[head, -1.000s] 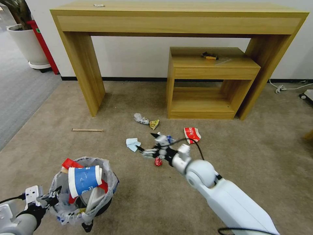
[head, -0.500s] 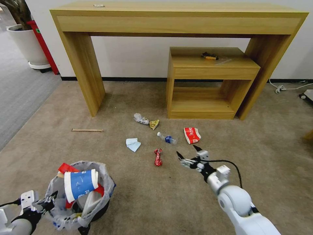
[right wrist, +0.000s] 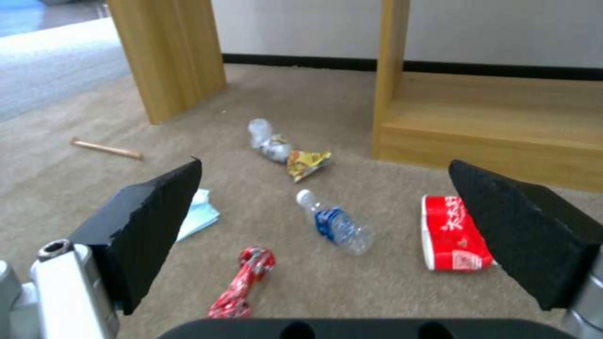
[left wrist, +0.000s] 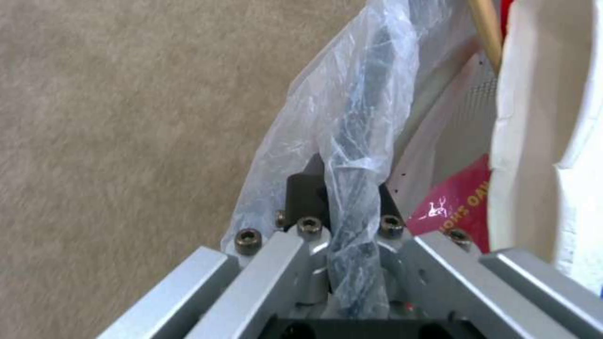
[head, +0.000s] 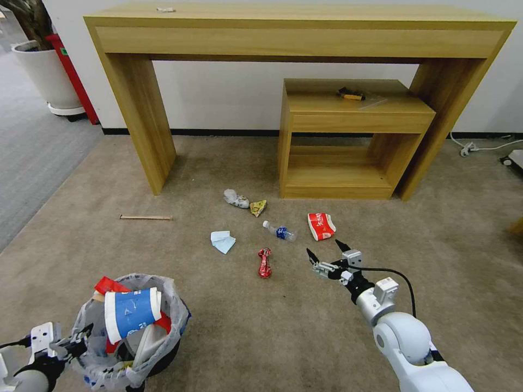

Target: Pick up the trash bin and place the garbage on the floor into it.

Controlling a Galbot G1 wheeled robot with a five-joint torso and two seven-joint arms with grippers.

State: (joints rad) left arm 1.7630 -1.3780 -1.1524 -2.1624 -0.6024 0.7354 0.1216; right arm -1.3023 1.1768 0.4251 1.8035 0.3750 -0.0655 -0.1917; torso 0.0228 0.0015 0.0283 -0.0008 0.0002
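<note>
The small round black trash bin (head: 131, 337) with its crinkly see-through white plastic bag sits low on the robot's left side, and the left gripper (head: 76, 340) holds it there. In the left wrist view its two fingers are closed tight on the rim of the bin (left wrist: 355, 155), with the bag squashed between them. I think it grabs the rim because that is the easiest part to pinch, and it keeps the bin close so trash can be dropped in. The bin is already quite full: a blue and white paper cup (head: 129, 311) lies on top, with red things and something white beside it. The right gripper (head: 328, 256) hangs above the flat beige carpet floor (head: 245, 321), with its black fingers spread wide and nothing in them. Spread that way, it looks ready to go around a piece of litter. More garbage lies just ahead of it: a crushed red can (head: 265, 262), a clear plastic bottle with a blue label (head: 279, 231), a red and white carton (head: 321, 225), a folded pale tissue (head: 222, 240), a yellow wrapper (head: 257, 207) touching a crumpled clear piece, and a thin wooden stick (head: 145, 217) farther to the left. So the job is only partly done, I think.
</note>
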